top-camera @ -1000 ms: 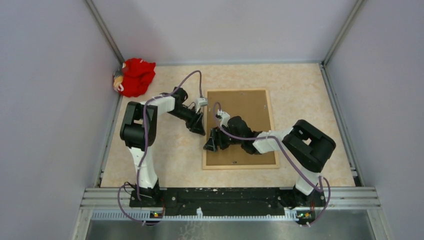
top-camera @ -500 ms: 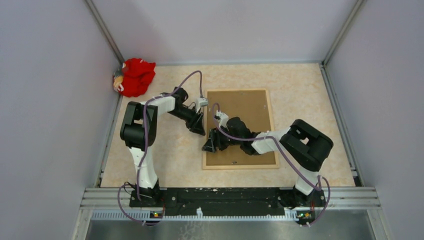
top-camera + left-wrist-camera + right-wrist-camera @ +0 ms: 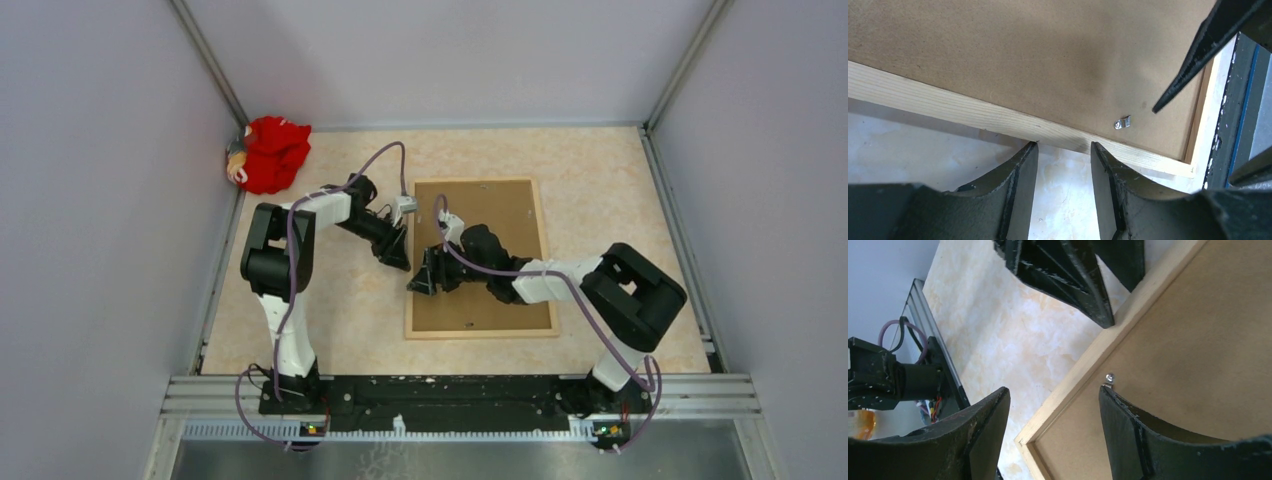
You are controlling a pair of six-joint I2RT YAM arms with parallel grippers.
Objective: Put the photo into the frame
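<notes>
**Item 1 – L gripper** (image 3: 1063, 148): jaws approx. half apart, nothing betw. them. Both fingertips (image 3: 1029, 152) sit right at the outer side of the frame's left rail; can't tell if touching. Only bare tabletop shows in the gap.

**Item 2 – R gripper** (image 3: 1053, 401): jaws set fairly wide, nothing gripped. It straddles the same left rail from above, w/ one finger over the table and the other finger (image 3: 1120, 412) over the backing board. It is just near of the L gripper, close beside it but apart.

**Item 3 – frame** (image 3: 478, 331): thin light-wood rectangle, lying flat and back-side up at mid-table, long side running near–far. Both grippers are at its left rail, about halfway along.

**Item 4 – backing board** (image 3: 505, 215): plain brown, seated inside the frame's rails and filling the opening.

**Item 5 – small metal clip** (image 3: 1109, 377): on the board just inside the left rail, right by the R gripper's board-side finger.

**Item 6 – table** (image 3: 330, 300): pale marbled beige top, w/ grey walls on the left, right and far sides.

**Item 7 – red cloth bundle** (image 3: 272, 152): in the far-left corner, well apart from the frame and the R arm but close to the L arm.

**Item 8 – purple cables** (image 3: 385, 150): one run along each arm.
</notes>
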